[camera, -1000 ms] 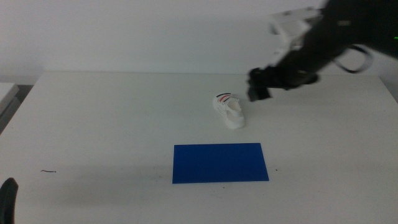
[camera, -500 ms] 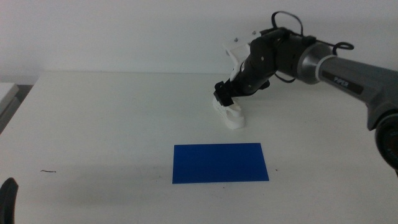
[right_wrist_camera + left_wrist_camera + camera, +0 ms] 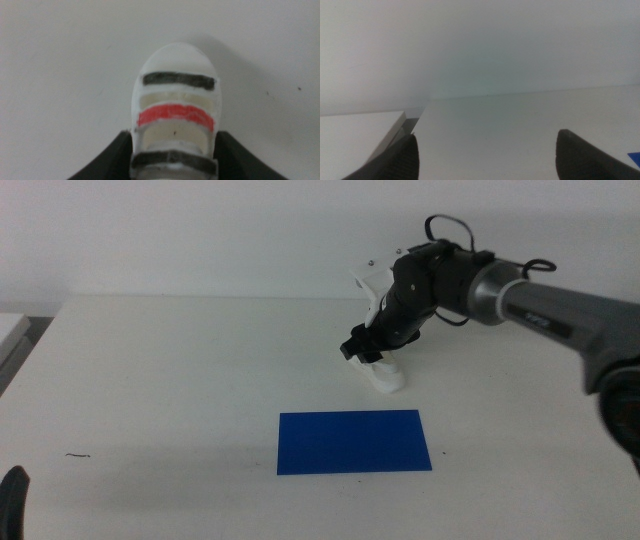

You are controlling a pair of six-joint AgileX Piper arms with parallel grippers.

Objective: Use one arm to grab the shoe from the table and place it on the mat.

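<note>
Straddling the small white sneaker (image 3: 174, 112) with dark and red straps, my right gripper (image 3: 362, 347) has jaws against its sides on the white tabletop (image 3: 180, 380), behind the blue mat (image 3: 354, 442); my wrist camera and the middle camera show this.

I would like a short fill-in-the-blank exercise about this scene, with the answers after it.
1. The right gripper has its two jaws on either side of the ____.
2. The mat lying on the table is deep ____ in colour.
3. Between the two dark straps of the shoe runs one ____ strap.
4. The left gripper waits with its jaws ____, holding nothing.

Missing words: shoe; blue; red; open
</note>
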